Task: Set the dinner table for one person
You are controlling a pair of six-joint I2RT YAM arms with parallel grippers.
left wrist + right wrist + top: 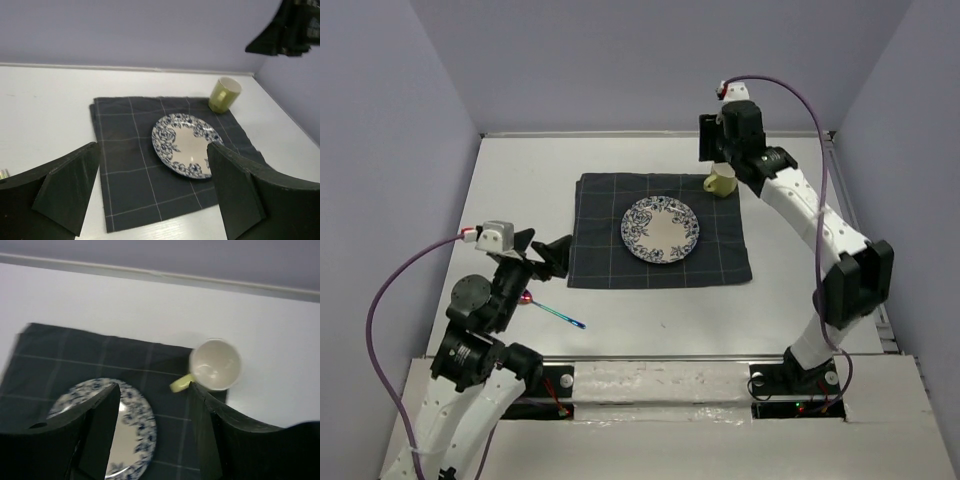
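Currently: one plate point(660, 229), one mug point(721, 181), one cloth point(600, 250); left end effector point(546, 250), right end effector point(154, 390) spread, empty.

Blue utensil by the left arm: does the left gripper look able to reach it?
Probably yes: the blue utensil lies uncovered on the table, close to the open left gripper.

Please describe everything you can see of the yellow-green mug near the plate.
The yellow-green glazed mug looks ceramic, with a white inside and one small loop handle. It stands upright and empty at the far right corner of the dark grey checked cloth, apart from the blue-and-white patterned plate, its handle turned toward that plate. Only the surface beneath touches it.
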